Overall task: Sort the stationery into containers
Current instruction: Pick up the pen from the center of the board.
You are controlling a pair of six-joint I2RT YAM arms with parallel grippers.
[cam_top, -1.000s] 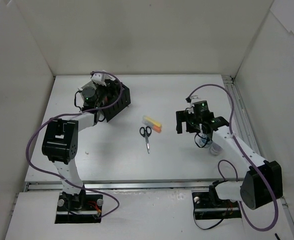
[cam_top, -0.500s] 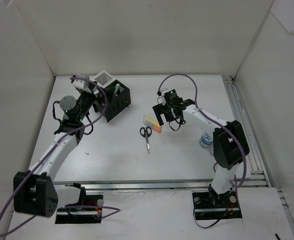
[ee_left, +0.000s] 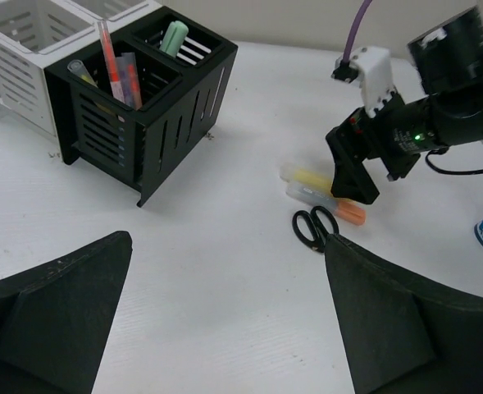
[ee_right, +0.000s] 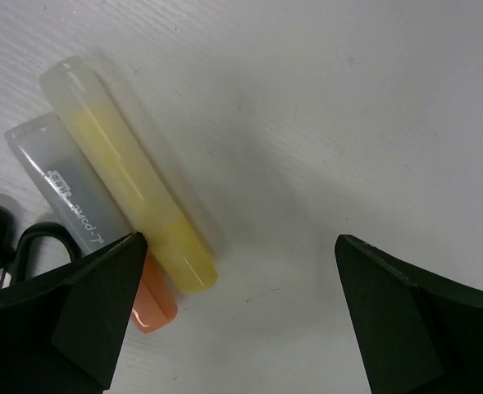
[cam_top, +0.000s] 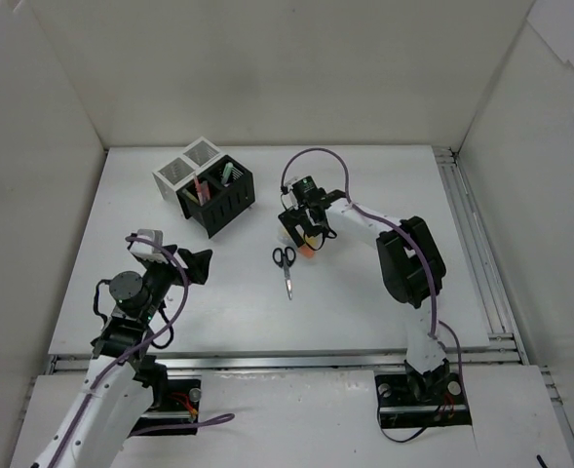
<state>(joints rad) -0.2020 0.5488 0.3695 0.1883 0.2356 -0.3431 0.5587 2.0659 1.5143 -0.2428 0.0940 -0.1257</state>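
Our right gripper [ee_right: 241,328] hangs low by the yellow highlighter [ee_right: 134,193] on the table, jaws spread wide and empty, we judge to straddle it. An orange highlighter [ee_right: 156,309] lies touching it, the scissors [cam_top: 286,263] just beside. Our left gripper [ee_left: 225,328], fingers apart and empty, sits well back from the mesh cups [ee_left: 184,107], probably to keep the way open.

Left arm [cam_top: 121,336], right arm [cam_top: 403,255]: white links, chunky black joint housings. Purple cable [ee_left: 360,23] loops along each. Left tool [ee_left: 225,328], right tool [ee_right: 241,312]: matte black fingers, wedge-shaped. White bracket [ee_left: 372,74] atop right wrist; small green light [ee_left: 416,136], probably status LED. Black base plates [cam_top: 155,406] under both arms.
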